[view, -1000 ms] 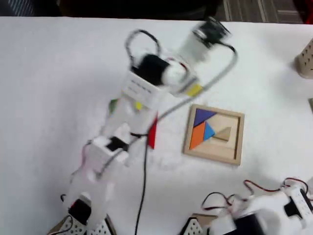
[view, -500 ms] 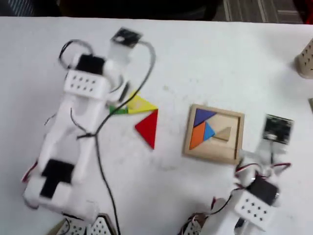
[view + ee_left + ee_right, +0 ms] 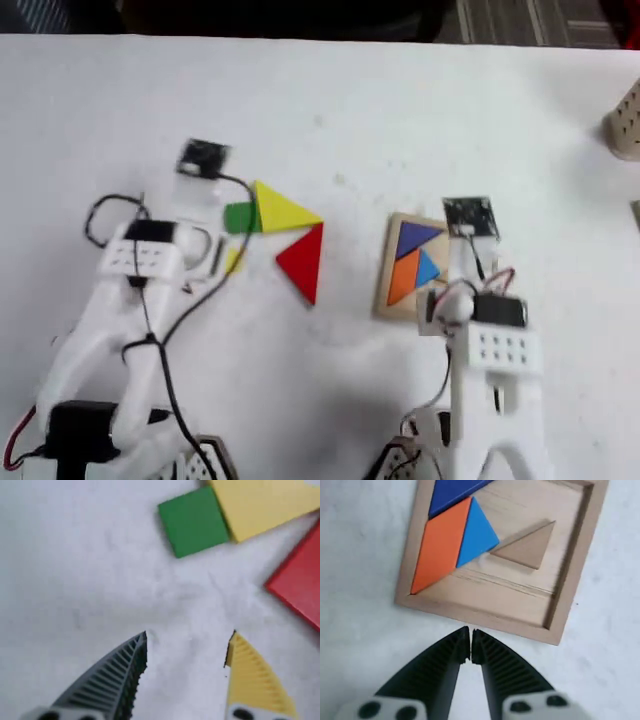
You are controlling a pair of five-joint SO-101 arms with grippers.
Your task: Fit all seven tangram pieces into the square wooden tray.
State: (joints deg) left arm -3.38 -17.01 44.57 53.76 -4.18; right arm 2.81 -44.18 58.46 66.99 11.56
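left gripper (image 3: pixel 189 637) spread wide, empty, ridged fingers (image 3: pixel 120 675) over white table (image 3: pixel 75 580), flat green square (image 3: pixel 194 521) near, right gripper (image 3: pixel 470 635) pinched almost closed, empty, just beside square wooden tray (image 3: pixel 572 575)

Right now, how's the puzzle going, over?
Left jaws open, empty, near green square. Right jaws shut, empty, near tray. Four pieces in; yellow triangle, red triangle outside too.
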